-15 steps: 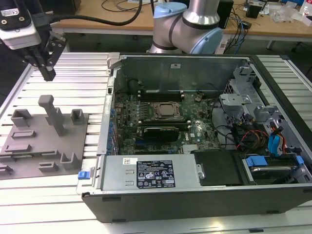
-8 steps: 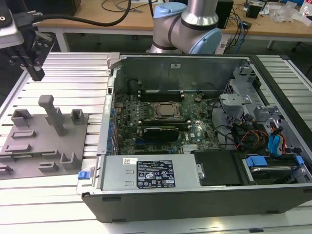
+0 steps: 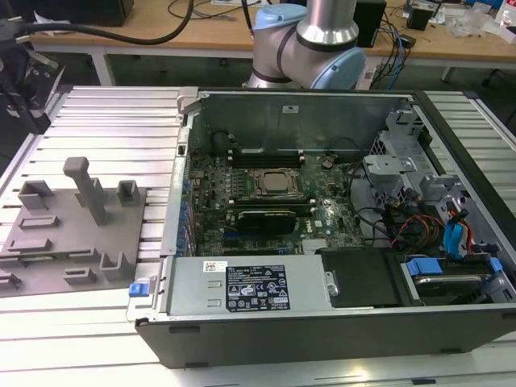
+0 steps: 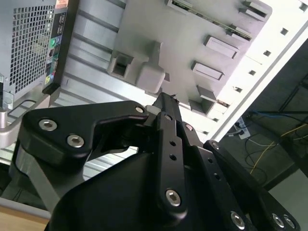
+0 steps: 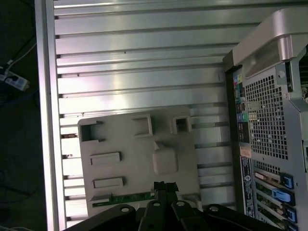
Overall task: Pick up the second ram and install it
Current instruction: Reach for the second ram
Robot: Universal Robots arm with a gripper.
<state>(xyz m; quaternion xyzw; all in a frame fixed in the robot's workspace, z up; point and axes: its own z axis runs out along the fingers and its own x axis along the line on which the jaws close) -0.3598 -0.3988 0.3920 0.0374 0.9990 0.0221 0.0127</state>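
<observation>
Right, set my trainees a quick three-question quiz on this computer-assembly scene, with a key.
1. True or false: the computer case lies open, with its motherboard showing.
2. The green ram stick lies on: A the grey tray; B the floor; C a chair.
3. Fill in: in the first wrist view, the gripper hangs nearest the ____ stick.
Key: 1 true; 2 A; 3 ram.

**Hiding and cropping**

Covering one end of the ram point(image 5: 130, 197) with the gripper point(image 5: 165, 185) in the first wrist view. Cropping the computer case point(image 5: 269, 120) at that picture's edge. Cutting the arm point(image 3: 318, 32) off at the exterior view's top.
</observation>
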